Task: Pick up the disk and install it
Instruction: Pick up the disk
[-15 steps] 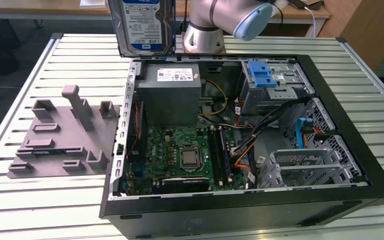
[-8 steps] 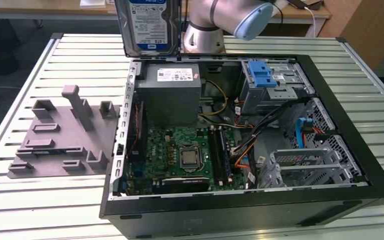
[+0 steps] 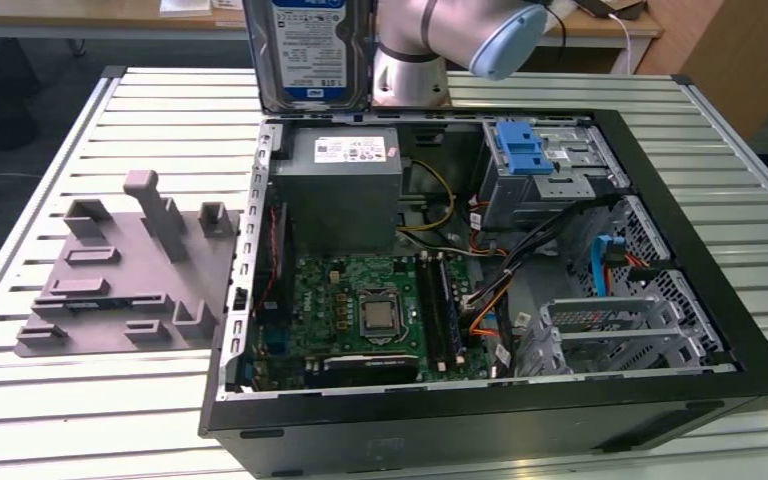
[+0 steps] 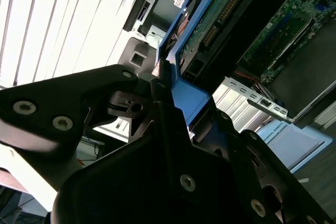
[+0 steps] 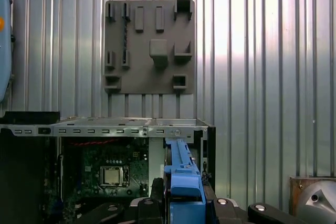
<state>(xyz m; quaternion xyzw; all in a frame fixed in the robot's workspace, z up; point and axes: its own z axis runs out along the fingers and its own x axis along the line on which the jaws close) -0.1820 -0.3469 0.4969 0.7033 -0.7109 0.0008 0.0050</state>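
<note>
Exterior view | disk (image 3: 307, 50) upright, long axis vertical, label (image 3: 309, 30) facing camera

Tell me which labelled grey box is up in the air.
The disk, held upright in the air by the gripper; the power supply sits inside the case.

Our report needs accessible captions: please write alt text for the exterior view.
A disk is upright at the far edge of an open computer case, beside the robot arm. A grey fixture plate lies on the table at the exterior view's left.
</note>
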